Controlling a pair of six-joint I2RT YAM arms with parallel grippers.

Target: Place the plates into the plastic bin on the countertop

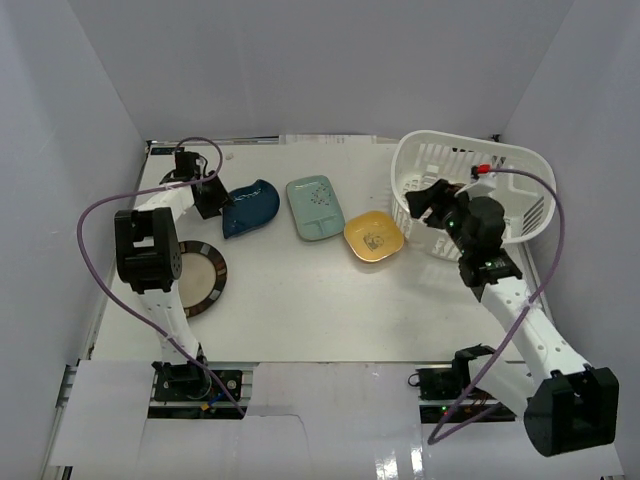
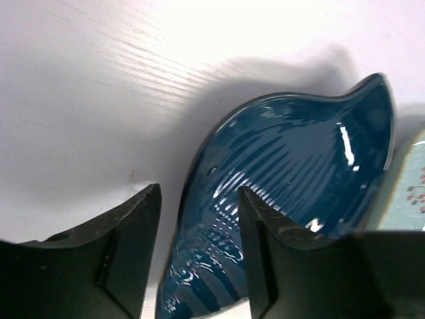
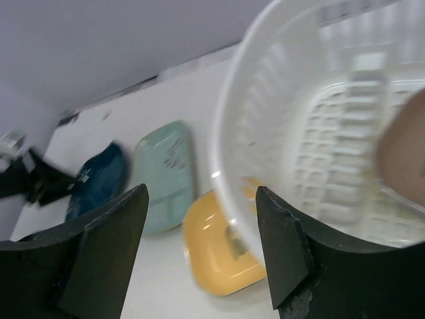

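The left gripper [image 2: 199, 199] has its jaws apart, straddling the rim of the dark teal leaf-shaped plate [image 2: 299, 166] without clamping it. One finger is over the ribbed inside and the other over the countertop [image 2: 80, 100]. The right gripper [image 3: 200, 196] is spread wide and empty at the left wall of the plastic bin [image 1: 520, 172]. Leftward from the bin lie the yellow plate [image 1: 373, 237], just beside it, the pale green plate [image 1: 315, 207], the teal plate, and farthest the round dark-rimmed plate [image 1: 205, 278]; a blurred pink-tan shape [image 3: 406, 146] shows inside the bin.
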